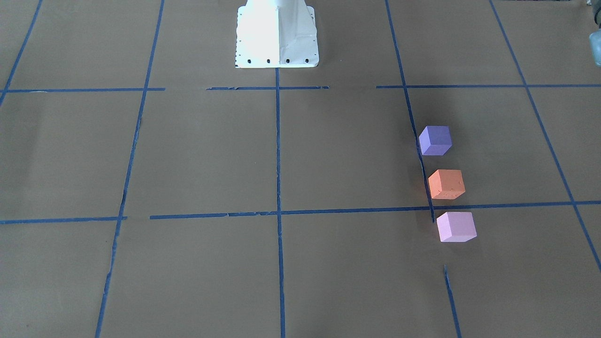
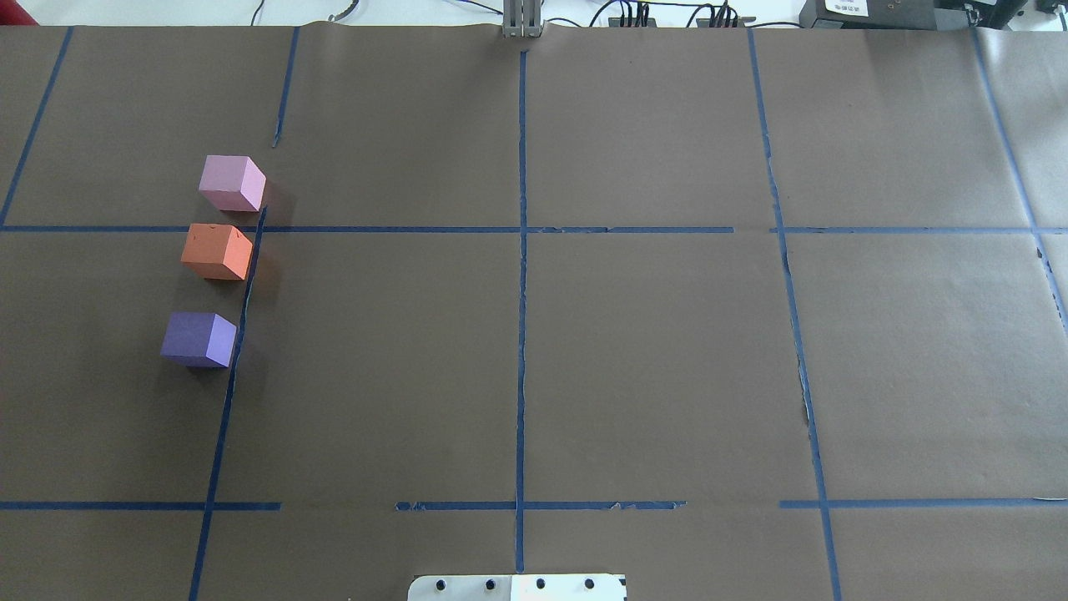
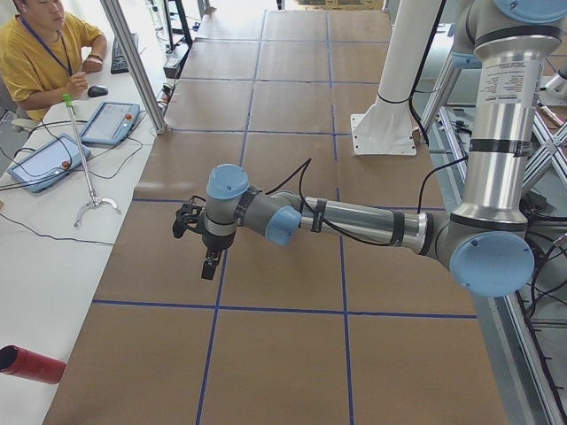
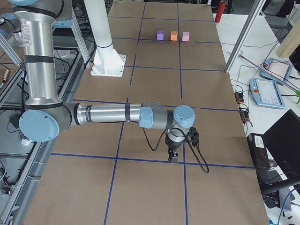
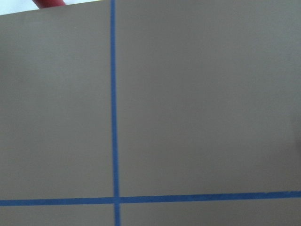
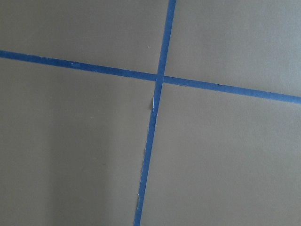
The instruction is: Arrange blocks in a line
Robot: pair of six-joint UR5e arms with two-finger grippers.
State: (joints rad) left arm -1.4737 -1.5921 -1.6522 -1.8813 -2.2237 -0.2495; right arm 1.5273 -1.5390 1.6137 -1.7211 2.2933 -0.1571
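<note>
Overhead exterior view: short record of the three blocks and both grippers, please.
order, near to far from robot: dark violet matte cube; orange dented cube; pale pink-lilac cube
layout: one straight row beside a blue tape line, robot's left side
contact: gaps between all, none touching
left gripper: holds no block; open or shut unclear
right gripper: far from row; open or shut unclear

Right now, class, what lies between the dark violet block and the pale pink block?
The orange block sits between the violet block and the pink block, touching neither. The overhead view shows this plainly.
</note>
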